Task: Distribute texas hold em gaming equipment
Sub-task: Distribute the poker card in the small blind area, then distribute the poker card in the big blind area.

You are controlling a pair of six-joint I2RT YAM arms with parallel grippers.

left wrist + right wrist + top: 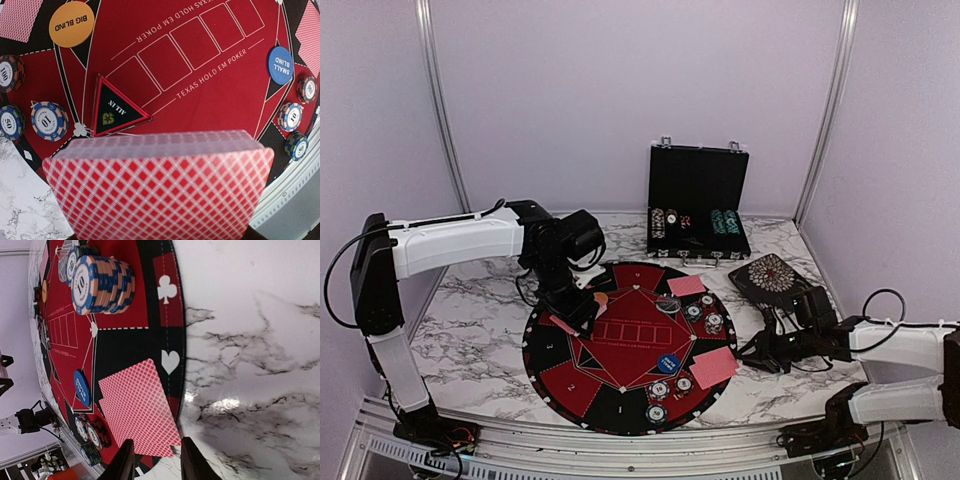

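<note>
Two red-backed cards point(140, 405) lie face down just ahead of my right hand point(156, 442), overlapping each other. Their near corner almost reaches between my fingertips, and their long axis runs away from me, a little askew. That hand's fingers stand narrowly apart and grip nothing. They hover low where the round mat point(172, 335) meets the marble surface point(250, 365). Beyond the pair and to its left sits the blue button point(81, 388). Farther out in front stands a stack of blue-edged chips point(102, 282).

My left hand point(568, 312) is clamped on the deck of red-backed cards point(160, 185). I hold it face down, its broad back toward my wrist and its long edge lying across my view, above the far side of the mat from my right hand. Just past the deck lies the triangular all-in marker point(117, 107), and the orange button point(71, 23) sits farther out to the left.

This pair looks dealt, I judge, so any next card has to come off the deck. The deck lies well apart from my right hand, clear across the mat, and my left hand already has it. I would bring the deck's free long edge toward my right fingers rather than reach for it.
</note>
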